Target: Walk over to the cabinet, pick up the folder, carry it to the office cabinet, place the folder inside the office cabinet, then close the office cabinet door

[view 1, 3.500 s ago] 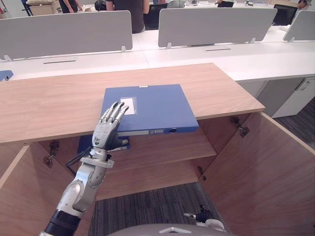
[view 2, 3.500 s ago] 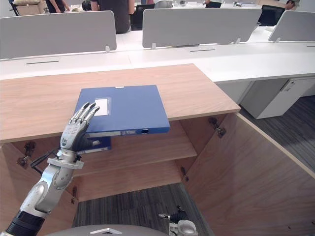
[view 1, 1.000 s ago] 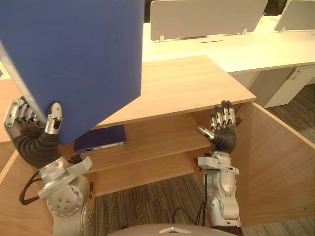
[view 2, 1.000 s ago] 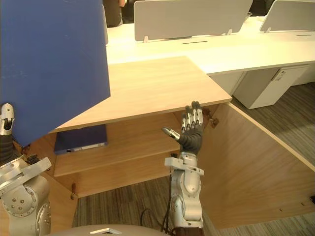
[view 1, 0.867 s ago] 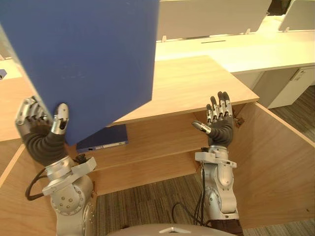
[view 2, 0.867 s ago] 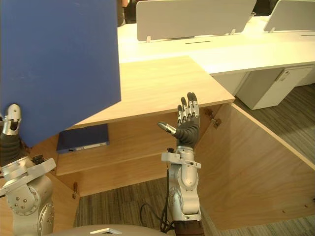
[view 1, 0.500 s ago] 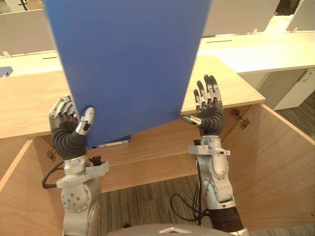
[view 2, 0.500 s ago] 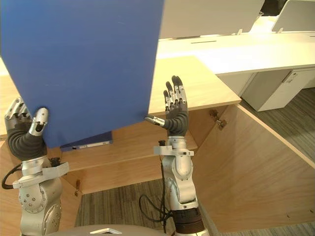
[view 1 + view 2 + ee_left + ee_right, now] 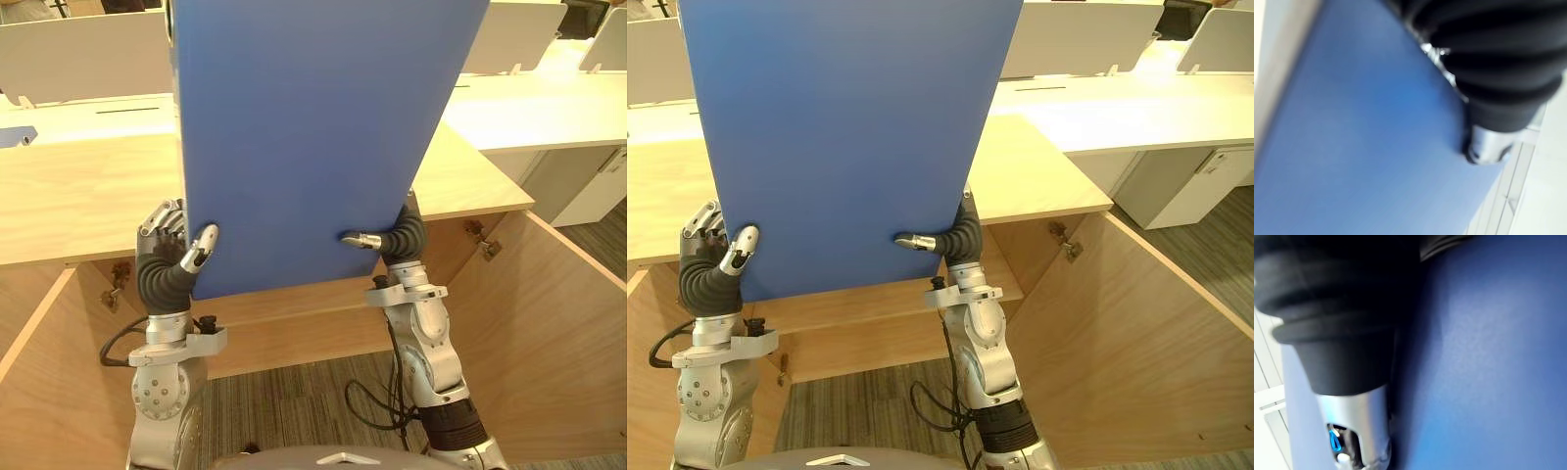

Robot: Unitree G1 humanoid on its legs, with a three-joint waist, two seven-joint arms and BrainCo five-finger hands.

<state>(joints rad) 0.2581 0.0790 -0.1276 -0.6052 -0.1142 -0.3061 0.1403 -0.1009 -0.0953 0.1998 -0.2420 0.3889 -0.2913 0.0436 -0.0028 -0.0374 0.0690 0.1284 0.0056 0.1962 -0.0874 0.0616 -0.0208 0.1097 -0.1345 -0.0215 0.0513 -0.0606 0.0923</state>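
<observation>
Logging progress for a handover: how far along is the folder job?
Done: the folder is off the cabinet top, raised upright. In hand: left hand and right hand pinch its lower corners. Left: putting it on the shelf inside and closing the open door.

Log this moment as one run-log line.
stage: pickup | blue flat folder: held upright before wooden cabinet | left hand: gripping lower corner | right hand: thumb clamping lower corner
</observation>
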